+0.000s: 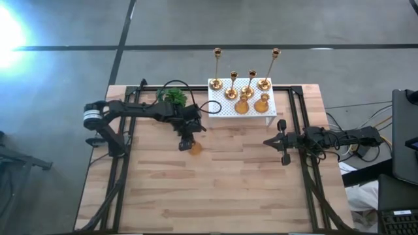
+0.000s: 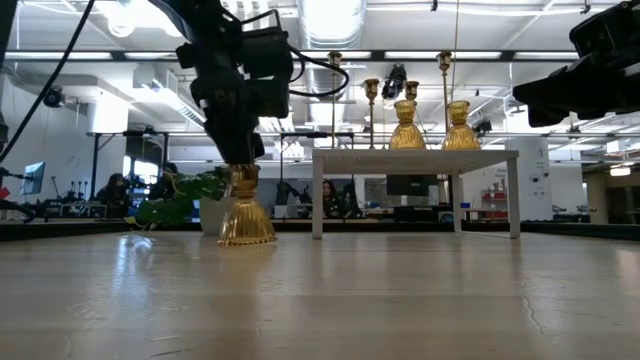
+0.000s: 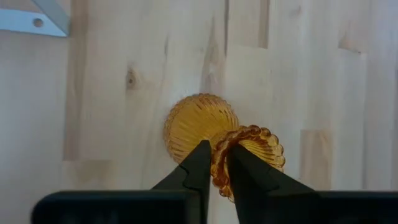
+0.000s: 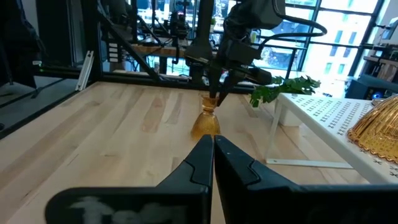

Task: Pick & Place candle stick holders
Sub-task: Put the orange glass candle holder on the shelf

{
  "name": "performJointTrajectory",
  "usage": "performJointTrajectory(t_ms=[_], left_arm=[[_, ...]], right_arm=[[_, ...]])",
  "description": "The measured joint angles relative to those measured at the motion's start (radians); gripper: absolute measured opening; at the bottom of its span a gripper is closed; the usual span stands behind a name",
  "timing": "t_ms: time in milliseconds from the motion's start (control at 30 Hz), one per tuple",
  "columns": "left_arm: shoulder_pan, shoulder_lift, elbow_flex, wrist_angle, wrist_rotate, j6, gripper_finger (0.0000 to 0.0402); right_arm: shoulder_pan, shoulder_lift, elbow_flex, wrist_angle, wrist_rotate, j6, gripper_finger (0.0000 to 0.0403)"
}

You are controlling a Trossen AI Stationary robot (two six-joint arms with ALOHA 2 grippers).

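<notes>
A short squat gold holder stands upright on the wooden table, also in the high view, the left wrist view and the right wrist view. My left gripper is shut on its top. Two more squat holders and several thin-stemmed ones stand on the white perforated box. My right gripper is shut and empty at the table's right side. My left gripper pinches the squat holder's scalloped top rim between its two fingers, coming from above and pointing down. The holder stands upright with its flared base on the table.
A green leafy plant lies at the far side, left of the box. Black frame rails run along the table's sides. Bare wood lies across the near half of the table.
</notes>
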Motion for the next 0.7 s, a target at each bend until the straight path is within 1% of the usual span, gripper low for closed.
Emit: performJointTrajectory(t_ms=[100, 200, 333, 467, 600, 700], left_arm=[[0.002, 0.002, 0.000, 0.013, -0.018, 0.003, 0.0079], [0.002, 0.003, -0.001, 0.022, -0.032, 0.014, 0.0093], [0.004, 0.003, -0.001, 0.028, -0.036, 0.024, 0.0095], [0.004, -0.001, 0.018, 0.029, -0.066, -0.004, 0.0097], [0.004, -0.017, 0.051, 0.022, -0.066, -0.005, 0.0098], [0.004, -0.032, 0.087, -0.016, -0.064, -0.011, 0.0098]], right_arm=[[0.000, 0.000, 0.000, 0.000, 0.000, 0.000, 0.0008], [0.000, 0.000, 0.000, 0.000, 0.000, 0.000, 0.0008], [0.000, 0.000, 0.000, 0.000, 0.000, 0.000, 0.0008], [0.000, 0.000, 0.000, 0.000, 0.000, 0.000, 0.0008], [0.000, 0.000, 0.000, 0.000, 0.000, 0.000, 0.0008], [0.000, 0.000, 0.000, 0.000, 0.000, 0.000, 0.0008]])
